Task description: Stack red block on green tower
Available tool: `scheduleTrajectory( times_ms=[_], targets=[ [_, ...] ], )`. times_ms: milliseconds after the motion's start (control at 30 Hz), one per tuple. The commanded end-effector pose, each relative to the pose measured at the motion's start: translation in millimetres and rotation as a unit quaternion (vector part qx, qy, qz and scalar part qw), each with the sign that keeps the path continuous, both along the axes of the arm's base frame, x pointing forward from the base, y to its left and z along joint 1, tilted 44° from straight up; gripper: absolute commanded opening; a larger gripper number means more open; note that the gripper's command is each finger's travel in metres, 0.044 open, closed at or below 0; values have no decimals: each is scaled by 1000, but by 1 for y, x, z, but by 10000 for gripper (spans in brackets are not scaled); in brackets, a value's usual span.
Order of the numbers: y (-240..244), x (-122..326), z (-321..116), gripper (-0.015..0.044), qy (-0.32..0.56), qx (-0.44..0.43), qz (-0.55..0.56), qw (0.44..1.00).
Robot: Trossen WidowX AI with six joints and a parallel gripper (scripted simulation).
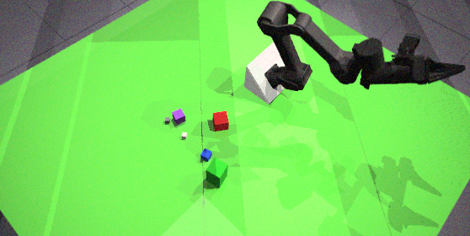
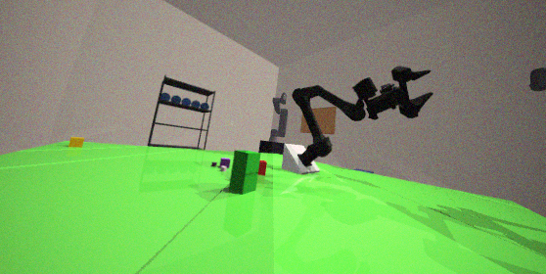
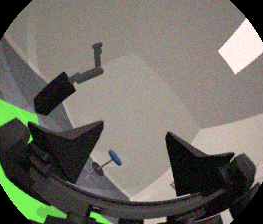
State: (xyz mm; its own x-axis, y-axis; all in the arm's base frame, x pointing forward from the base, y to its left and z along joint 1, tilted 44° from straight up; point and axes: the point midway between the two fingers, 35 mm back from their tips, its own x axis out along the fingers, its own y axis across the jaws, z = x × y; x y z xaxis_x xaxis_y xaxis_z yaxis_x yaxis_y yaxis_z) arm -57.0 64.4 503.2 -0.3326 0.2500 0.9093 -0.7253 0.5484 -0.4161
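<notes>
The red block (image 1: 221, 121) (image 2: 262, 167) lies on the green table top, apart from the tower; in the exterior view the tower partly hides it. The green tower (image 1: 216, 173) (image 2: 244, 172) stands upright, taller than it is wide, with nothing on top. My gripper (image 1: 462, 68) (image 2: 431, 82) (image 3: 135, 129) is open and empty, raised high at the far right, well away from both and pointing away from them. The wrist view shows neither the red block nor the tower.
A small blue cube (image 1: 206, 155) lies close beside the tower. A purple cube (image 1: 178, 115) (image 2: 225, 162), a tiny grey cube (image 1: 167, 120) (image 2: 213, 164) and a tiny white cube (image 1: 184, 136) (image 2: 223, 168) lie left of the red block. A white wedge (image 1: 256, 79) (image 2: 293, 159) stands at the arm's base.
</notes>
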Motion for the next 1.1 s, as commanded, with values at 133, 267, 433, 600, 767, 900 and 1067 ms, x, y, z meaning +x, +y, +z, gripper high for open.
scheduleTrajectory(
  times_ms=[133, 267, 433, 600, 767, 900, 1067],
  targets=[
    [18, 0, -1, 440, -7, -30, -19, 999],
    [53, 4, -4, 440, -14, -88, -55, 995],
    [96, 17, -12, 440, -14, -163, -98, 982],
    [134, 40, -24, 440, -4, -238, -138, 961],
    [168, 72, -42, 440, 22, -313, -175, 933],
    [189, 102, -59, 440, 52, -370, -203, 905],
    [207, 145, -83, 440, 99, -436, -233, 864]
  ],
)
